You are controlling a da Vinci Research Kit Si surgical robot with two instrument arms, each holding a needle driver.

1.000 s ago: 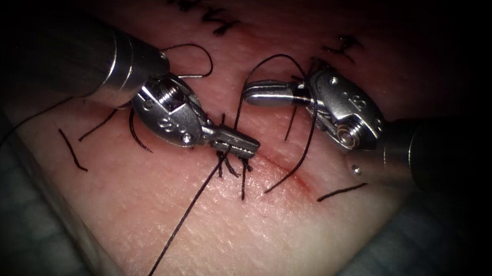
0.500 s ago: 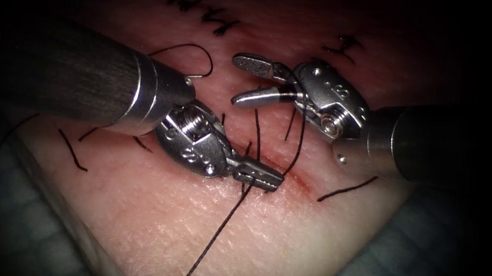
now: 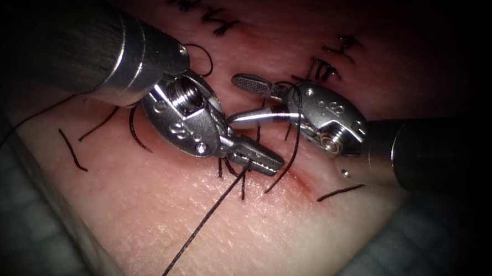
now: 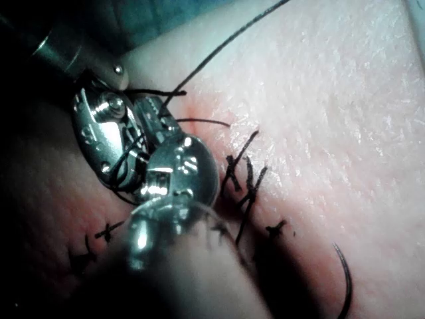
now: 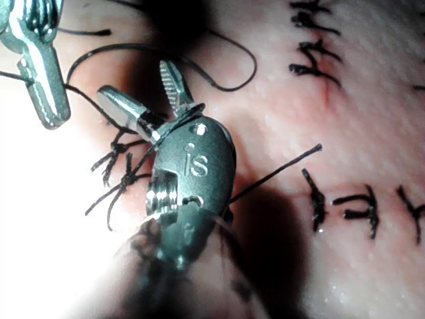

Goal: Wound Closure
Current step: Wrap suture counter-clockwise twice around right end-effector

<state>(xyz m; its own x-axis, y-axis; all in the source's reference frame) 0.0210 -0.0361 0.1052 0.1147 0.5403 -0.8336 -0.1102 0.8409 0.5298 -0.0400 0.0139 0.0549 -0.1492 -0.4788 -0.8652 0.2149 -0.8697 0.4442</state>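
Observation:
My left tool (image 3: 259,158) lies low over the cut (image 3: 299,182), its jaws shut on the thread (image 3: 209,214), which runs taut toward the lower left. My right tool (image 3: 234,99) stands just above it with jaws open and nothing between them. A loop of thread (image 3: 296,140) hangs over the right tool's wrist and drops to the cut. Knotted stitches (image 3: 230,170) sit under the left jaws. The right wrist view has the open right jaws (image 5: 136,78) beside the shut left jaws (image 5: 40,80). A thin dark curve (image 3: 205,61) lies behind the left tool; needle or thread, I cannot tell.
The tissue (image 3: 286,228) carries older stitches (image 3: 220,20) at the back and loose cut ends of thread (image 3: 71,150) on the left and at the right (image 3: 338,192). Red fluid tints the cut. A blue-green drape (image 3: 20,228) borders the tissue.
The right jaws went from shut to open and slid a little left. The thread that arched over them now lies on the wrist. The left tool moved right and down, then back up slightly.

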